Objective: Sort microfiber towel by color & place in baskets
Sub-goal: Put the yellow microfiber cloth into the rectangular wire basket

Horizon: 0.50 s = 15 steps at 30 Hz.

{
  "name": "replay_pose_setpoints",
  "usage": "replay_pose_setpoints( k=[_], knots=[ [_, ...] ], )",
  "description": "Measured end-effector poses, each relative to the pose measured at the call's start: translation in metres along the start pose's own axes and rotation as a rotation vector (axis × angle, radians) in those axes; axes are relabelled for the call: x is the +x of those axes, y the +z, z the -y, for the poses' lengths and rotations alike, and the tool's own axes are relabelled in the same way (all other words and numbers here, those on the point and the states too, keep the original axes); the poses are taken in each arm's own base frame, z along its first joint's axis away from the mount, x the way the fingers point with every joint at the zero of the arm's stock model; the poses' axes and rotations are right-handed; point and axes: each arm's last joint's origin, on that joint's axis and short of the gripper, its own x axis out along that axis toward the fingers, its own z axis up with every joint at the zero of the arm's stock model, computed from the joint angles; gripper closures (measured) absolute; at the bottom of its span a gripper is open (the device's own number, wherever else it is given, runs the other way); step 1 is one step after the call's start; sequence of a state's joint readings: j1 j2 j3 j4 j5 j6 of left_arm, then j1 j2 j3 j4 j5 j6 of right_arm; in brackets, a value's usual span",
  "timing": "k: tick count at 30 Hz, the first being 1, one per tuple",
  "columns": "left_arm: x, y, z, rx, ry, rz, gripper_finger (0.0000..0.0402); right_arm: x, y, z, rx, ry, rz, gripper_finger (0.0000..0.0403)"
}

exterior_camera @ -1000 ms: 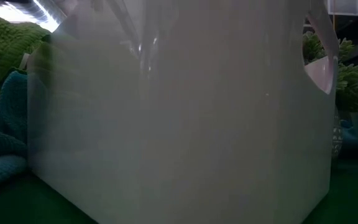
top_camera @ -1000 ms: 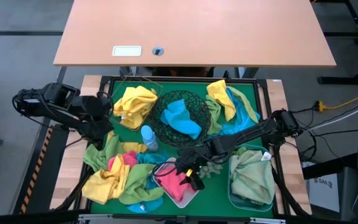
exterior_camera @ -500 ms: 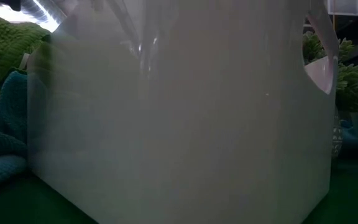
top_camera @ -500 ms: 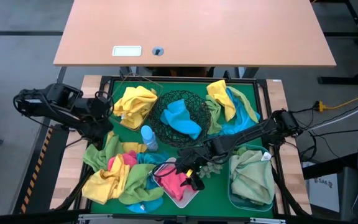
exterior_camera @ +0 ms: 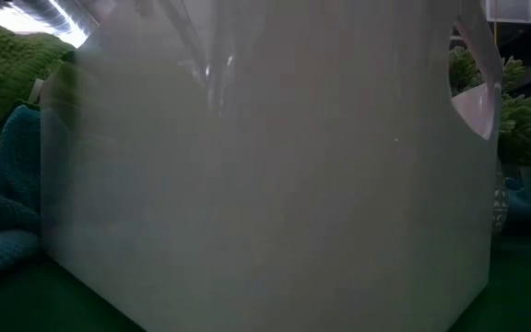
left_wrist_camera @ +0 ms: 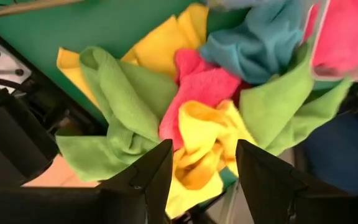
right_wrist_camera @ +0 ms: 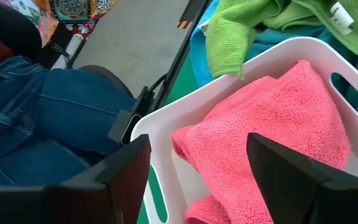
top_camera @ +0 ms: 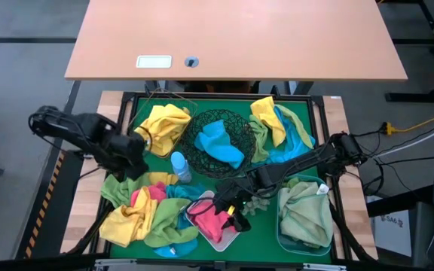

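Observation:
A mixed pile of yellow, lime green, pink and blue towels point(top_camera: 145, 211) lies at the table's near left. My left gripper point(top_camera: 130, 159) hangs open above it; in the left wrist view its fingers frame the yellow and pink cloths point(left_wrist_camera: 201, 127). My right gripper point(top_camera: 232, 209) is open over the white tub point(top_camera: 218, 239), which holds a pink towel point(right_wrist_camera: 266, 143). The black mesh bowl point(top_camera: 241, 129) holds a blue towel point(top_camera: 221, 141). The translucent blue tub point(top_camera: 281, 226) holds green towels point(top_camera: 305, 211). A yellow towel point(top_camera: 164, 124) lies at the far left.
A small blue bottle point(top_camera: 179, 167) stands between the bowl and the pile. A spiky grey-green ball point(top_camera: 256, 202) sits beside the white tub. More yellow, green and blue towels point(top_camera: 277, 128) lie far right. The white tub's wall point(exterior_camera: 265, 184) fills the low view. A person's jeans point(right_wrist_camera: 42, 118) show beyond the table.
My left gripper has moved toward the table's near edge, from beside the far yellow towel to above the mixed pile. My right arm has kept still and the towels have not moved.

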<state>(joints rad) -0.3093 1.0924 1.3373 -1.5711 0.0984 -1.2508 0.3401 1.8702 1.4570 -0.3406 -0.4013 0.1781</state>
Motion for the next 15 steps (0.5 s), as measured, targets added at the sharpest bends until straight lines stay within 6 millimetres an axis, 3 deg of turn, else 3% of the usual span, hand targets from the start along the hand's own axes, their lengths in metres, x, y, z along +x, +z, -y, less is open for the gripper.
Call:
replay_pose_setpoints(
  k=[8,15],
  knots=[
    [0.034,-0.015,0.036,0.119,0.151,-0.077,0.0232,0.0,0.0,0.0,0.0,0.003,-0.001,0.0139],
    [0.061,-0.032,0.061,0.034,0.241,-0.023,0.0232,0.0,0.0,0.0,0.0,0.003,-0.002,0.0139]
  ],
)
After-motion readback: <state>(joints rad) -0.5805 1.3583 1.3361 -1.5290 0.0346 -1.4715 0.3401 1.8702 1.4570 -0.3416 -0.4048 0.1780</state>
